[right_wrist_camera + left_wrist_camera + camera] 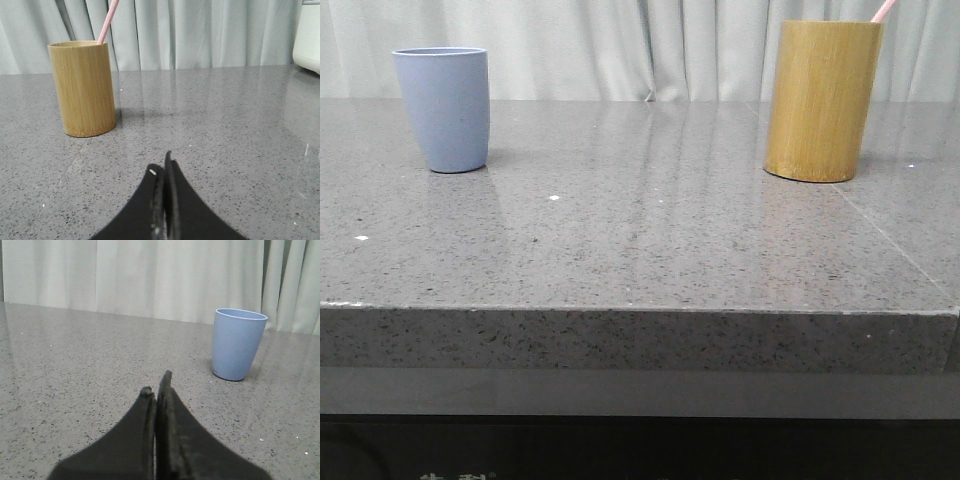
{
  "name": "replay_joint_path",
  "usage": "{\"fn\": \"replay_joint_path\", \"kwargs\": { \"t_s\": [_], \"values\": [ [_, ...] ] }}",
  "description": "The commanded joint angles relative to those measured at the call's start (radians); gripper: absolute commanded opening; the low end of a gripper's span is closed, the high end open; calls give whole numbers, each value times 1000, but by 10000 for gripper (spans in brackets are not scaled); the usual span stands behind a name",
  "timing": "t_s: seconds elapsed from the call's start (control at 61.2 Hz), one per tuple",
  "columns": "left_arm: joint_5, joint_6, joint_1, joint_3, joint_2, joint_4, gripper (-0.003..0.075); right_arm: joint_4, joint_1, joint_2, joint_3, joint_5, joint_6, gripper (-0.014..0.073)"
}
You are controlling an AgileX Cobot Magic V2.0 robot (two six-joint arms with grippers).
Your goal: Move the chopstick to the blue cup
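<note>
The blue cup [442, 108] stands upright at the far left of the grey stone table; I also see the blue cup [237, 343] ahead of my left gripper [157, 385], which is shut with nothing between its fingers. The pale pink chopstick [884, 10] leans out of a yellow-brown bamboo-look holder [820, 100] at the far right, only its top end showing. In the right wrist view the chopstick [108, 21] rises from that holder [84, 88]. My right gripper [162, 165] is shut and empty, low over the table, well short of the holder.
A speckled grey stone table [640, 250] with a seam line on its right side ends at a front edge [640, 310]. Pale curtains [620, 45] hang behind it. A white appliance [307, 35] stands at the edge of the right wrist view.
</note>
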Motion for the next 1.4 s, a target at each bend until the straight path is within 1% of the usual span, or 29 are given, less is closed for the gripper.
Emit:
{"fn": "replay_joint_path", "kwargs": {
  "t_s": [0.0, 0.653, 0.768, 0.849, 0.964, 1.094, 1.241, 1.388],
  "values": [
    [-85, -6, 1, 8, -24, -2, -19, -10, -6, -21, -5, -81, -2, -67],
    [-85, -6, 1, 8, -24, -2, -19, -10, -6, -21, -5, -90, -2, -67],
    [-121, -6, 1, 6, -24, -5, -19, -9, -6, -21, -12, -88, -2, -67],
    [-127, -6, 1, -23, -22, -18, -19, -1, -6, -21, -46, -74, -2, -67],
    [-79, -6, 1, -125, -20, -18, -19, 1, -6, -20, -151, 20, -2, -67],
    [57, -5, 1, -305, 17, -9, -19, 0, -6, 9, -303, 140, -2, -67],
    [206, -2, 1, -515, 133, 30, -19, -11, -6, 117, -491, 268, -3, -67],
    [312, -2, 1, -678, 275, 32, -19, -17, -6, 253, -665, 387, -3, -67]
  ]
}}
